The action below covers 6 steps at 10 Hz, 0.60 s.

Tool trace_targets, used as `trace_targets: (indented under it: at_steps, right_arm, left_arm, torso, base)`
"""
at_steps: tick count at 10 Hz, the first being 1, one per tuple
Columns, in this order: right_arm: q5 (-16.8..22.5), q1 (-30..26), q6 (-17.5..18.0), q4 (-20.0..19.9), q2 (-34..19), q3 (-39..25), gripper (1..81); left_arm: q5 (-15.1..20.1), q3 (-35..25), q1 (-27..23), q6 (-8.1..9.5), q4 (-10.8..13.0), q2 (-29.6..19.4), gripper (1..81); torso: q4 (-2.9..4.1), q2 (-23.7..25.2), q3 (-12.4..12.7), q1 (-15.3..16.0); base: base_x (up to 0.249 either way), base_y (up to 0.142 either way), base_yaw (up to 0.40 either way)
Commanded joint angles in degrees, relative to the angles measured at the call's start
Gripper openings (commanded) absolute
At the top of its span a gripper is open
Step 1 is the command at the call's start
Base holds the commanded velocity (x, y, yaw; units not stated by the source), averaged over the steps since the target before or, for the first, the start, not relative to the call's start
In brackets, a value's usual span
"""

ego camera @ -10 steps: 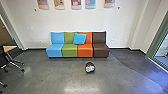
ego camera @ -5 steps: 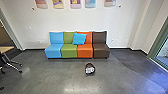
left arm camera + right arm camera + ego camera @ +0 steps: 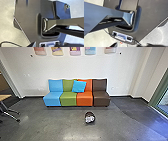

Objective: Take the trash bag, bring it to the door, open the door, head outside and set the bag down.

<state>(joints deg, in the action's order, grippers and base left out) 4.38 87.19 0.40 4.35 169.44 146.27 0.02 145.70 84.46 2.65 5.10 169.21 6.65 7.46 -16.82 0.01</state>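
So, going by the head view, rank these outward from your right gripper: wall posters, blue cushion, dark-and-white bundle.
1. Dark-and-white bundle: on the floor, in front of the seats.
2. Blue cushion: leaning on the green and orange seats.
3. Wall posters: farthest, above the seats.

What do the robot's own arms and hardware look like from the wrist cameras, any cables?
A greyish jointed bar with a silver-ringed end, a wide dark plate with a pale panel holding black sockets, and a thin black cable. I can't tell which, if any, is arm.
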Motion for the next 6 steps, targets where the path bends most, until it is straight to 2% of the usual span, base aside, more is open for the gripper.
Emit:
trace_targets:
  at_steps: [1,6]
  right_arm:
    - [3.8,-1.53,-0.23,0.39,0.05,-0.83,81.1]
    - [3.71,-1.35,-0.23,0.31,0.05,-0.65,81.1]
  left_arm:
    - [3.67,-0.33,-1.62,-0.36,-0.17,-0.27,81.1]
    - [3.67,-0.33,-1.62,-0.36,-0.26,-0.27,81.1]
  torso:
    - [0.0,0.0,0.0,0.0]
    - [0.0,0.0,0.0,0.02]
  base:
    - [0.148,0.0,0.0]
    - [0.148,0.0,0.0]
